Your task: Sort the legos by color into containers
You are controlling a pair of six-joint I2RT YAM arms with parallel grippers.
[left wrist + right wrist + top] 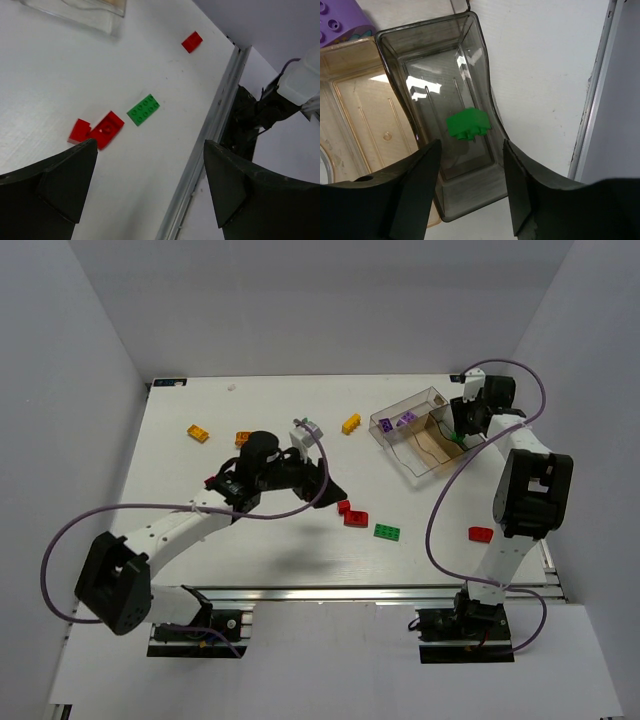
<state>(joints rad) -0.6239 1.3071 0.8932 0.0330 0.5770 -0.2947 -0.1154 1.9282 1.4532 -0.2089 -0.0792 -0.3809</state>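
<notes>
The clear box (425,440) with tan dividers lies at the back right. Two purple legos (395,421) lie in its left end. My right gripper (458,428) hovers open over its right end. In the right wrist view the open right gripper (470,165) is above the end compartment (405,75), where a green lego (467,123) lies. My left gripper (325,480) is open and empty, just left of two touching red legos (351,513). In the left wrist view the left gripper (150,150) is open, with the red pair (100,131) by its left finger and a green lego (143,109) beyond.
A green lego (387,532) and a red lego (480,534) lie near the front edge. A yellow lego (351,423), an orange one (242,438) and another yellow one (198,433) lie at the back left. A red lego (212,481) shows partly beside the left arm.
</notes>
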